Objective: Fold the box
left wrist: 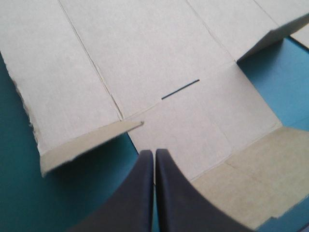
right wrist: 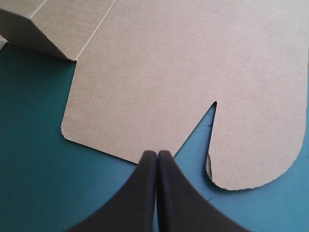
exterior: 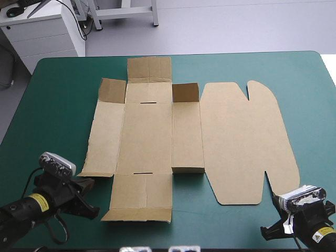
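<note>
Box (exterior: pixel 157 136) flat mid-table; flaps (exterior: pixel 185 92) raised at far corners; bare teal-green cover (exterior: pixel 58 105) all round.

The box (exterior: pixel 157 131) is plain brown board all over, marked only by faint paler crease lines and by a thin dark slit (left wrist: pixel 180 89) just ahead of the left gripper (left wrist: pixel 154 151). A raised flap (right wrist: pixel 34 36), ahead of the right gripper (right wrist: pixel 157 152) and off to one side, shows a duller, shaded brown. The table (exterior: pixel 58 105) cover is an even, plain teal-green under and on both sides of each gripper, and both grippers' fingers (left wrist: pixel 140 193) are plain black.
</note>
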You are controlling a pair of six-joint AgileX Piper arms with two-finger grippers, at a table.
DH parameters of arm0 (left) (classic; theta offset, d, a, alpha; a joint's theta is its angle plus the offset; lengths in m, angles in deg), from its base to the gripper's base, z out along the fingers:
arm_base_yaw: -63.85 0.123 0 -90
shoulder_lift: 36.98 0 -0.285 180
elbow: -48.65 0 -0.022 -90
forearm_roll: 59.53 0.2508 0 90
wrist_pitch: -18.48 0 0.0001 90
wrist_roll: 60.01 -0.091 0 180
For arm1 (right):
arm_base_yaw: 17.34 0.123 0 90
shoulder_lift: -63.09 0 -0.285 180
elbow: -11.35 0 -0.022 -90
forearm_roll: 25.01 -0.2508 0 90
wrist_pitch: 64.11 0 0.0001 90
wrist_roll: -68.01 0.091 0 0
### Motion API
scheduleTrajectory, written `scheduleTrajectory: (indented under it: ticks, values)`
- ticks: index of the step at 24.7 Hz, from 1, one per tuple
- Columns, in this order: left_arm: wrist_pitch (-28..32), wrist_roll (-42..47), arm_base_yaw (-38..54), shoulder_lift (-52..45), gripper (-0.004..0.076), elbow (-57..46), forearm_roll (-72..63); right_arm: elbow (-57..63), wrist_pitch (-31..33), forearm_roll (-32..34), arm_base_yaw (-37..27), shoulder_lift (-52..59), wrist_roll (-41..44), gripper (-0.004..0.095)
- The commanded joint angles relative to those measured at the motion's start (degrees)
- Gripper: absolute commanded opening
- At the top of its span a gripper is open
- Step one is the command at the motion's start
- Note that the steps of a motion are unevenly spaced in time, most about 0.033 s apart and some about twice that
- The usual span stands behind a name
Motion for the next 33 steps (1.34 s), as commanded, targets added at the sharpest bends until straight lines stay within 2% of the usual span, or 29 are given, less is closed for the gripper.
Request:
scheduleTrajectory:
  ticks: [1, 7, 10, 14, 18, 22, 23, 27, 30, 33]
  values:
    - [2.0, 1.0, 0.1, 6.8, -0.0007, 7.3, 0.9, -1.4, -3.5, -1.1, 0.2, -0.6, -0.1, -0.0019]
    - [3.4, 0.4, 0.1, 20.8, -0.0007, 17.9, 2.9, -1.4, -3.8, -1.1, 0.2, -0.6, -0.1, -0.0019]
    - [6.4, 0.4, 0.1, 28.6, -0.0007, 23.2, 3.3, -1.4, -3.8, -1.1, 0.2, -0.6, -0.1, -0.0019]
    - [7.5, 0.1, 0.5, 34.3, -0.0006, 26.4, 4.8, -1.4, -3.8, -1.1, 0.2, -0.6, -0.1, -0.0019]
    - [7.0, -6.8, 4.9, 37.6, 0.0019, 27.8, -1.5, -1.4, -3.8, -1.1, 0.2, -0.6, -0.1, -0.0019]
    - [4.2, -16.5, 13.0, 39.2, 0.0018, 27.8, -12.2, -1.4, -3.8, -1.1, 0.2, -0.6, -0.1, -0.0019]
    - [1.5, -20.9, 18.8, 39.6, 0.0018, 27.9, -16.7, -1.4, -3.8, -1.1, 0.2, -0.6, -0.1, -0.0019]
    - [-6.6, -29.1, 35.9, 40.4, 0.0018, 27.9, -24.1, -1.4, -3.8, -1.1, 0.2, -0.6, -0.1, -0.0019]
    - [-11.0, -30.9, 45.8, 41.3, 0.0018, 27.9, -24.3, -1.4, -3.8, -1.1, 0.2, -0.6, -0.1, -0.0019]
    - [-11.5, -30.9, 51.4, 42.7, 0.0022, 27.9, -24.4, -1.4, -3.8, -1.1, 0.2, -0.6, -0.1, -0.0019]
